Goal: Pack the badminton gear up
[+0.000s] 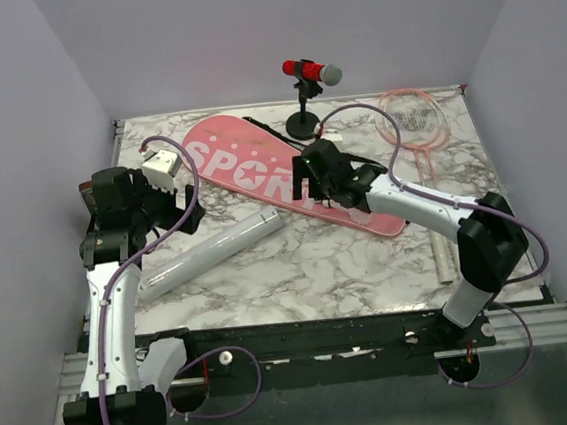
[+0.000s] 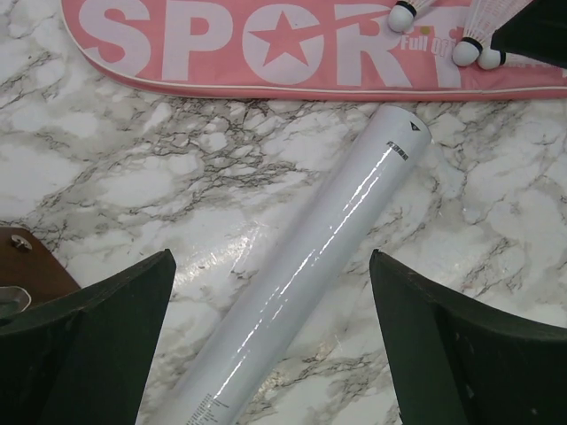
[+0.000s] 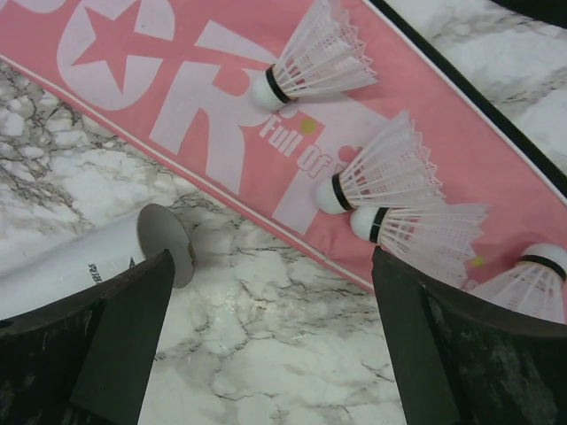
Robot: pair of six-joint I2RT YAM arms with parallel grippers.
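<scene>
- Left gripper [image 2: 270, 257]: jaws spread wide, nothing between them. It hangs over the white tube [image 2: 337, 239].
- The tube lies diagonally on the marble table [image 2: 106, 177], towards the left side.
- Right gripper [image 3: 272, 257]: jaws spread wide, empty. It hangs above the near edge of the pink bag [image 3: 177, 97] lettered "SPORT".
- The bag lies flat across the table's middle. One end of the tube rests just beside the bag's near edge.
- Four white shuttlecocks [image 3: 319, 62] lie on the bag, by the end of the lettering.
- Two pink-framed rackets [image 1: 416, 124] lie overlapped at the far right of the table.
- A red microphone [image 1: 310, 71] lies sideways on top of its black stand, behind the bag.
</scene>
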